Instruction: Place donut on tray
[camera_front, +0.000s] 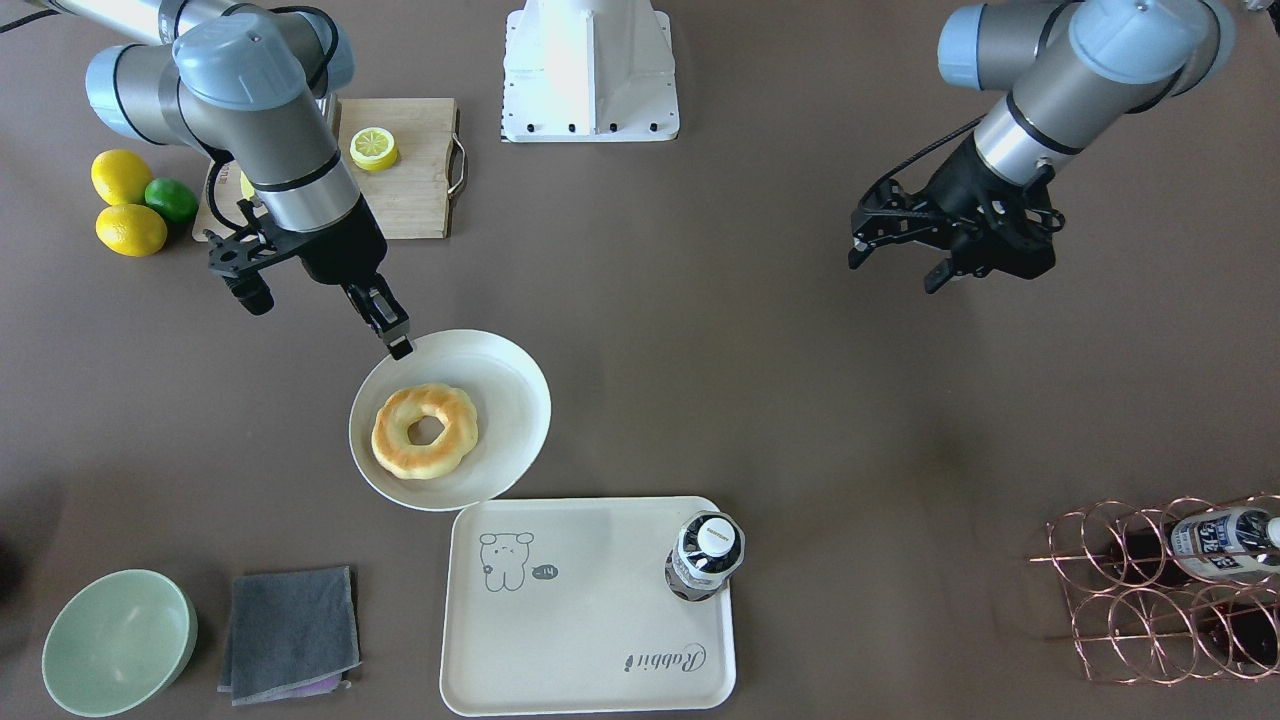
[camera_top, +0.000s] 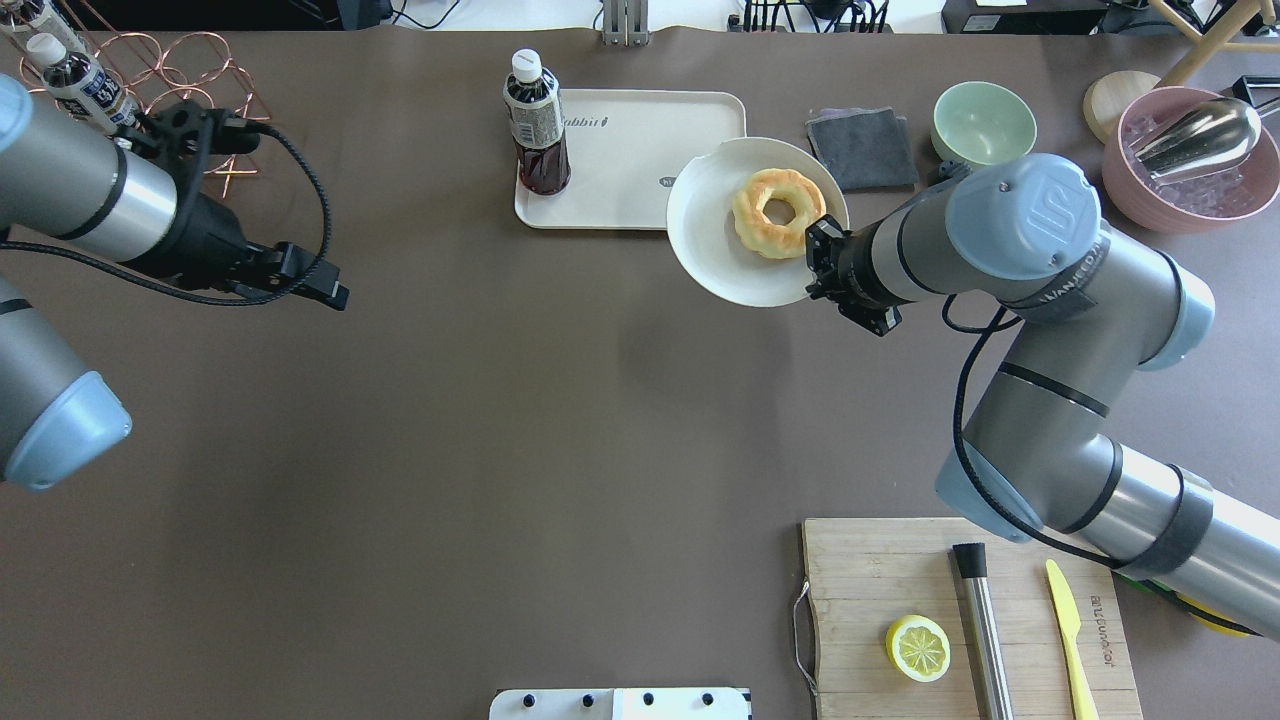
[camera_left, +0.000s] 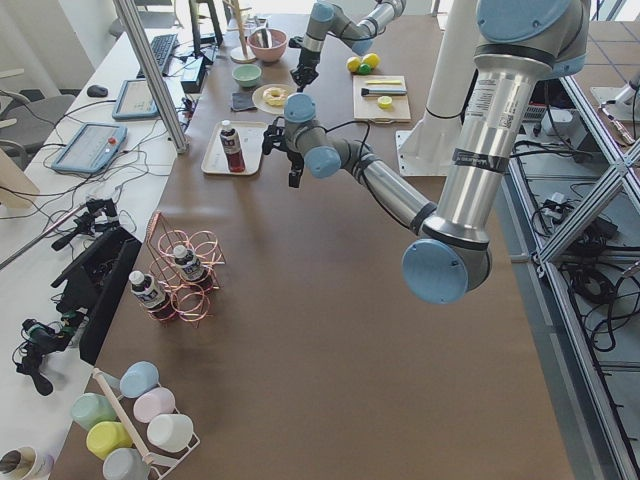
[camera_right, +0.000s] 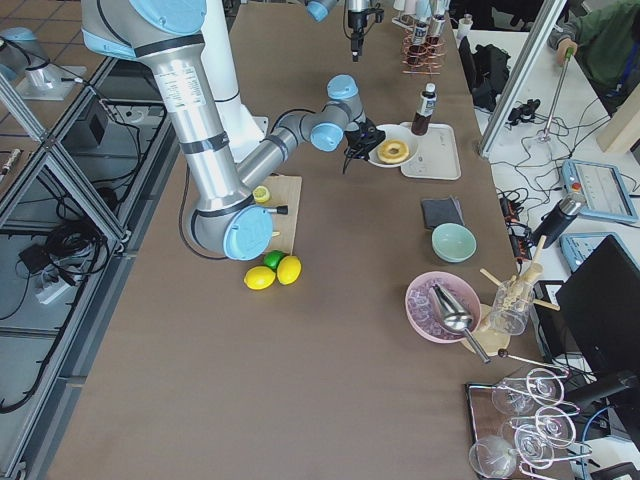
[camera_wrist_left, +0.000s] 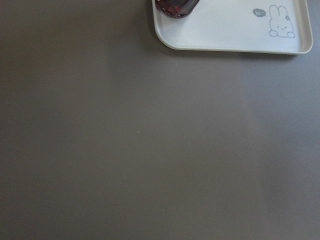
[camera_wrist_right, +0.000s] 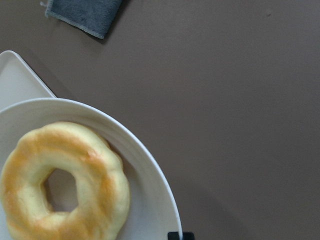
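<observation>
Step in hand: transport. Right end effector (camera_front: 397, 345) looked pinched narrow on the rim of the white dish (camera_front: 520, 400), w/ the donut (camera_front: 425, 430) lying flat in the dish. Dish edge overlapped the tray (camera_front: 590, 610) corner nearest the rabbit drawing, prob. held well above the counter (camera_front: 700, 380). Donut itself wasn't over the tray yet. A bottle (camera_front: 705, 555) stood on the tray's other end. Left end effector (camera_front: 938, 278) hung well apart; it was wide open. Next move, by my read: carry dish further over the bare tray area, then set it down with the donut still in it, keeping clear of the bottle.
</observation>
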